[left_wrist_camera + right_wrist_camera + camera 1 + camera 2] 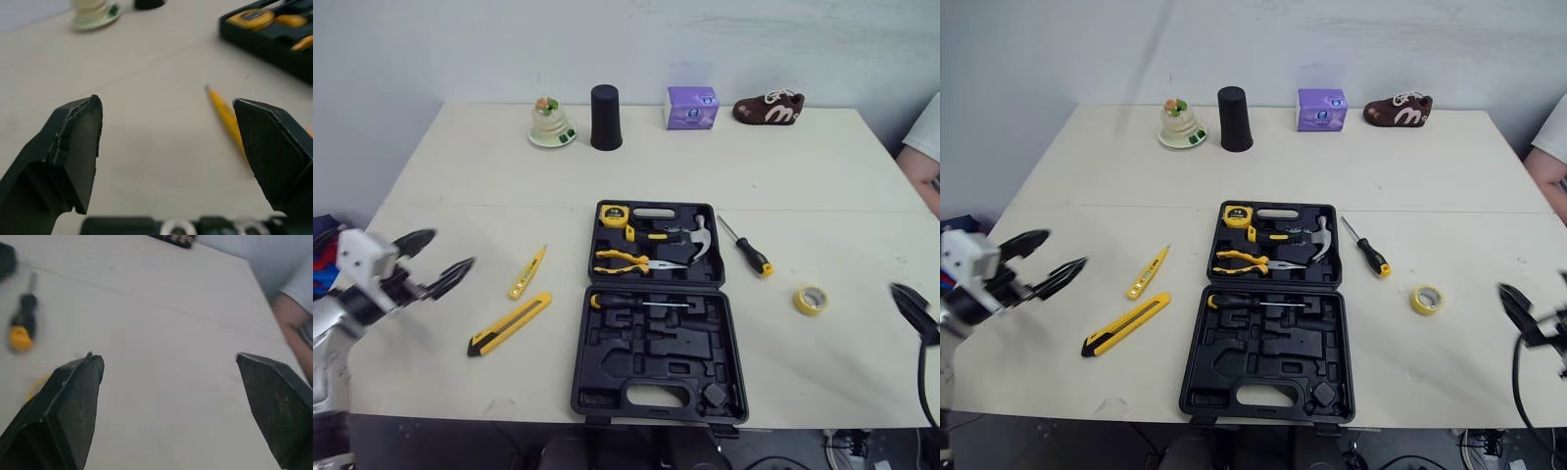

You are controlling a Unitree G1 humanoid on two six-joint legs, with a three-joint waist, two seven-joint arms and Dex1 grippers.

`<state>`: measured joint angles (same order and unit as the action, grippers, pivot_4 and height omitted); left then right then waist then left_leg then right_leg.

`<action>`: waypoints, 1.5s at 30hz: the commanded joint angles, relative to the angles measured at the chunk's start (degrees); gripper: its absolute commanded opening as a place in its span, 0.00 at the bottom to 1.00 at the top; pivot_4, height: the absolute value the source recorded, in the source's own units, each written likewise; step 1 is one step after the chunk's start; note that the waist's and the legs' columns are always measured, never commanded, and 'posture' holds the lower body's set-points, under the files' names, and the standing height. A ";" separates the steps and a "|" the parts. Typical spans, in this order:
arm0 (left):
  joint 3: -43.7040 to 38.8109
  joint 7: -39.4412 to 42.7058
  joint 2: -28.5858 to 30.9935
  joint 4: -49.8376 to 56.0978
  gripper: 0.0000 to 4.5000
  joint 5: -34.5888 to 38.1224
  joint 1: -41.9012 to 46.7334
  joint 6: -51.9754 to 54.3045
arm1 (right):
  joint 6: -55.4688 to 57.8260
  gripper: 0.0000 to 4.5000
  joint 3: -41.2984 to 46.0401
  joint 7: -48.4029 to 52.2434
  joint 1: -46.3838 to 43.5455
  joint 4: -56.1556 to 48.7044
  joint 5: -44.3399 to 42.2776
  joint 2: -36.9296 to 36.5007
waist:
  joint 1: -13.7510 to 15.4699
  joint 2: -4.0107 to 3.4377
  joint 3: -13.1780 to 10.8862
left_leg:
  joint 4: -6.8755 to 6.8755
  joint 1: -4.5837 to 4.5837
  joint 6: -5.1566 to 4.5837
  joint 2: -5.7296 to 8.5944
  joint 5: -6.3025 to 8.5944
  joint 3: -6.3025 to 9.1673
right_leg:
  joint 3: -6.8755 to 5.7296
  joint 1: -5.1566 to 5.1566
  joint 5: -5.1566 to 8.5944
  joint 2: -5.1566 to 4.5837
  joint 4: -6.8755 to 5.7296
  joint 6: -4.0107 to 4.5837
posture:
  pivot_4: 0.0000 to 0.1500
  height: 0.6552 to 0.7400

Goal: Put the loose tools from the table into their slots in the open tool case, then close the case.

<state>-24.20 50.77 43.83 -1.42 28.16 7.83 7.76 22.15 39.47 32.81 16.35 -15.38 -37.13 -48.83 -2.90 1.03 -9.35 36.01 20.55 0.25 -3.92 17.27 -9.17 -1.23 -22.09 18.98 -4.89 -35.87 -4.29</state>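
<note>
**Both grippers spread and empty, four tools loose on the table**

Left gripper (452, 248): fingers wide apart, holding nothing, hovering over the near-left table edge, well left of the case. Right gripper (166, 356): fingers wide apart too, empty, at the near-right edge, right of the tape roll.

Pale beige table (460, 186). Black plastic tool case (651, 364) lies open flat at centre near. Its near half is mostly bare moulded slots, with one black-handled screwdriver (641, 304) seated along the hinge side.

Left of the case: a yellow and black utility knife (509, 324), lying diagonal. Just beyond it, a slim yellow tester pen (527, 272), apart from the knife.

Right of the case: a small yellow tape roll (811, 300), flat. Farther off, a black and yellow screwdriver (746, 246), near the case's far half, not touching.

Far half of the case holds yellow-handled pliers (631, 260), a steel hammer (680, 238) and a yellow tape measure (613, 214).

Far edge, left to right: white figurine on a dish (551, 123), black cylinder cup (605, 117), purple box (691, 108), brown shoe (769, 107). A person's arm (925, 157) at the far right.
</note>
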 commanded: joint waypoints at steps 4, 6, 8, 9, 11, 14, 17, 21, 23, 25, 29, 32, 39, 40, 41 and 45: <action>9.28 3.91 -1.20 13.09 0.99 7.12 5.68 9.48 | 23.62 1.00 -10.41 -1.50 -14.57 -3.68 -8.96 -9.80 | 0.37 0.02 -0.03 | 0.20 0.72 0.04 -0.12 -0.31 -0.10 | 0.10 -0.64 -0.03 0.31 -0.02 -0.07 | 1.00 1.00; 12.16 3.68 -2.69 15.92 0.99 8.37 7.94 11.58 | 28.85 1.00 -16.23 -2.96 -22.12 -2.20 -8.74 -10.51 | 0.35 0.07 -0.12 | 0.26 0.75 0.04 -0.16 -0.31 -0.19 | 0.16 -0.70 -0.04 0.39 -0.01 -0.08 | 1.00 1.00; 13.80 3.20 -4.08 18.27 0.99 10.04 9.19 13.99 | 32.16 1.00 -20.20 -2.99 -27.11 -0.95 -8.00 -10.12 | 0.48 0.17 -0.20 | 0.43 0.77 0.05 -0.23 -0.32 -0.25 | 0.21 -0.71 -0.05 0.47 -0.04 -0.11 | 1.00 1.00; 14.40 2.85 -4.61 19.12 0.99 10.48 9.47 14.94 | 33.52 1.00 -21.67 -3.24 -28.87 -0.33 -7.46 -9.67 | 0.64 0.21 -0.22 | 0.44 0.78 0.06 -0.24 -0.32 -0.25 | 0.21 -0.71 -0.06 0.48 -0.03 -0.12 | 1.00 1.00; 16.40 2.93 -5.63 21.08 0.99 10.52 9.24 16.02 | 33.53 1.00 -26.05 -3.69 -32.62 1.79 -4.62 -7.77 | 0.92 0.23 -0.23 | 0.49 0.79 0.06 -0.26 -0.32 -0.25 | 0.22 -0.71 -0.06 0.51 -0.03 -0.12 | 1.00 1.00; 17.43 2.73 -5.99 23.18 0.99 12.80 7.52 19.97 | 32.19 1.00 -31.97 -4.64 -37.21 6.44 0.59 -4.48 | 0.92 0.23 -0.24 | 0.63 0.79 0.04 -0.25 -0.31 -0.40 | 0.35 -0.71 -0.11 0.55 -0.03 -0.21 | 1.00 1.00; 17.59 2.56 -5.74 24.35 0.99 12.47 6.85 20.88 | 30.01 1.00 -34.85 -3.82 -39.83 11.12 4.51 -2.23 | 1.07 0.21 -0.27 | 0.82 0.82 0.02 -0.26 -0.29 -0.45 | 0.40 -0.71 -0.14 0.54 -0.06 -0.26 | 1.00 1.00; 17.55 3.00 -5.28 24.58 0.99 11.29 6.62 19.94 | 26.74 1.00 -39.91 -1.61 -43.10 18.18 10.07 0.63 | 1.12 0.21 -0.27 | 1.09 0.92 -0.02 -0.29 -0.26 -0.49 | 0.39 -0.75 -0.20 0.59 -0.10 -0.38 | 1.00 1.00; 17.44 2.86 -5.36 24.43 1.00 10.81 6.62 19.33 | 22.99 0.88 -41.05 -1.26 -44.10 21.38 12.95 2.24 | 1.12 0.21 -0.27 | 1.09 0.92 -0.04 -0.27 -0.26 -0.52 | 0.39 -0.75 -0.23 0.57 -0.10 -0.41 | 1.00 1.00; 17.52 3.08 -5.15 24.32 1.00 10.11 6.51 18.70 | 20.12 0.69 -41.01 -1.35 -44.90 24.01 15.00 3.75 | 1.12 0.20 -0.27 | 1.09 0.92 -0.05 -0.27 -0.25 -0.54 | 0.41 -0.75 -0.23 0.57 -0.11 -0.41 | 1.00 1.00; 17.19 4.18 -4.74 24.21 1.00 9.54 5.87 17.50 | 20.21 0.23 -37.40 -1.44 -42.93 22.10 15.19 3.79 | 1.13 0.20 -0.26 | 1.09 0.90 -0.05 -0.29 -0.25 -0.57 | 0.41 -0.75 -0.24 0.56 -0.11 -0.42 | 1.00 1.00; 16.35 5.30 -4.87 24.42 1.00 11.53 5.95 17.56 | 17.29 0.22 -33.59 -2.45 -41.37 19.24 15.99 3.17 | 1.30 0.19 -0.27 | 1.07 0.91 -0.03 -0.30 -0.21 -0.55 | 0.47 -0.75 -0.22 0.55 -0.09 -0.38 | 1.00 1.00; 16.08 13.62 -0.78 24.63 1.00 13.21 6.24 16.33 | 11.24 0.22 -31.31 11.82 -39.48 3.93 13.86 -6.55 | 1.00 -0.20 -0.57 | 1.06 0.96 -0.10 -0.26 -0.16 -0.79 | 0.49 -0.97 -0.26 0.57 -0.11 -0.46 | 1.00 1.00; 15.73 14.66 -0.48 24.61 1.00 13.79 6.08 16.05 | 10.53 0.22 -32.24 15.50 -38.80 1.19 12.82 -8.18 | 0.99 -0.22 -0.57 | 1.05 0.94 -0.06 -0.31 -0.14 -0.81 | 0.49 -0.98 -0.26 0.64 -0.11 -0.45 | 1.00 1.00; 15.67 16.42 0.05 24.43 1.00 12.83 5.55 14.09 | 9.66 0.22 -33.47 19.71 -37.91 -2.19 11.46 -9.73 | 0.97 -0.22 -0.58 | 1.03 0.93 -0.03 -0.36 -0.13 -0.81 | 0.49 -0.98 -0.25 0.73 -0.08 -0.45 | 1.00 1.00; 16.47 19.12 1.93 22.09 1.00 8.63 4.16 10.09 | 12.91 0.22 -38.65 25.63 -37.44 -11.11 8.91 -11.57 | 0.94 -0.18 -0.62 | 1.13 0.92 0.25 -0.75 -0.01 -0.82 | 0.65 -0.98 -0.20 1.27 -0.06 -0.35 | 1.00 1.00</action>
<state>-6.85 68.81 45.23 21.20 38.03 12.59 20.16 33.65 1.78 56.58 -20.76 -22.78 -26.98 -59.22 -1.96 0.86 -9.97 37.12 21.48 0.52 -4.71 17.25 -10.00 -0.50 -23.13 18.79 -3.62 -35.95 -4.62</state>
